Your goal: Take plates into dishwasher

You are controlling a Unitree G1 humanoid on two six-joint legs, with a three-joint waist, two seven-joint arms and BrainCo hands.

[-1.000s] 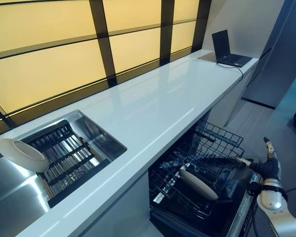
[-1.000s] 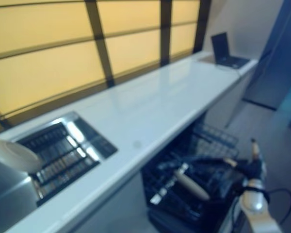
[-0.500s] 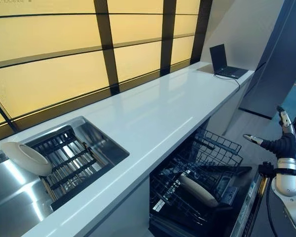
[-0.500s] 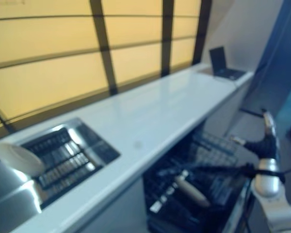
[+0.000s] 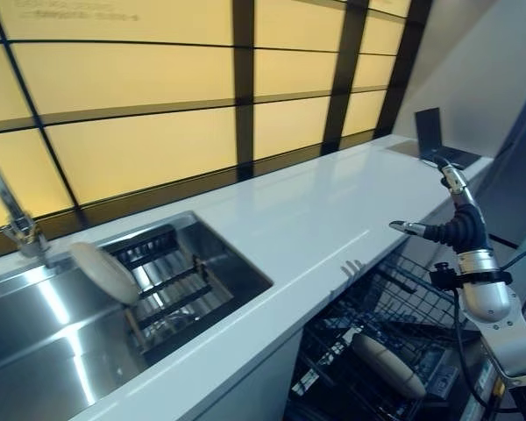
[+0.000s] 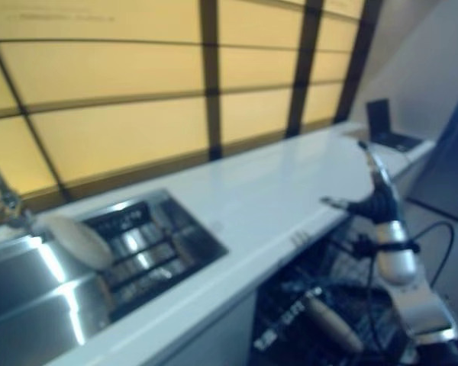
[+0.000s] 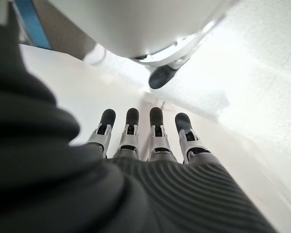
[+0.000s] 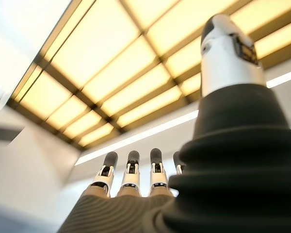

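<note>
1. The right hand [image 5: 454, 230] is raised above the open dishwasher [image 5: 394, 351], off the front edge of the counter [image 5: 324, 206]; its fingers are straight and spread, the thumb pointing toward the counter, and it holds nothing.
2. Its own wrist view shows the same: straight fingers [image 8: 131, 172] in a row, with a pale wall beyond them and the lit yellow window panels [image 8: 111, 63] higher up.
3. The left hand [image 7: 150, 145] appears only in its wrist view, fingers extended and empty, a pale surface past the tips.
4. One white plate [image 5: 103, 272] stands tilted on edge in the sink rack [image 5: 171, 285], at the rack's end nearer the faucet [image 5: 17, 226].
5. A second plate [image 5: 387, 365] lies slanted in the lower dishwasher rack [image 5: 351, 351], below the counter's front edge and below the right hand.
6. The wire basket [image 5: 416, 294] of the dishwasher juts out past the counter edge, its far rim near the right wrist.
7. Between the sink [image 5: 88, 307] and the laptop [image 5: 438, 140] at the far end, the counter top is a long bare white run.
8. The sink's rim sits close to the counter's front edge, leaving a narrow white strip there.
</note>
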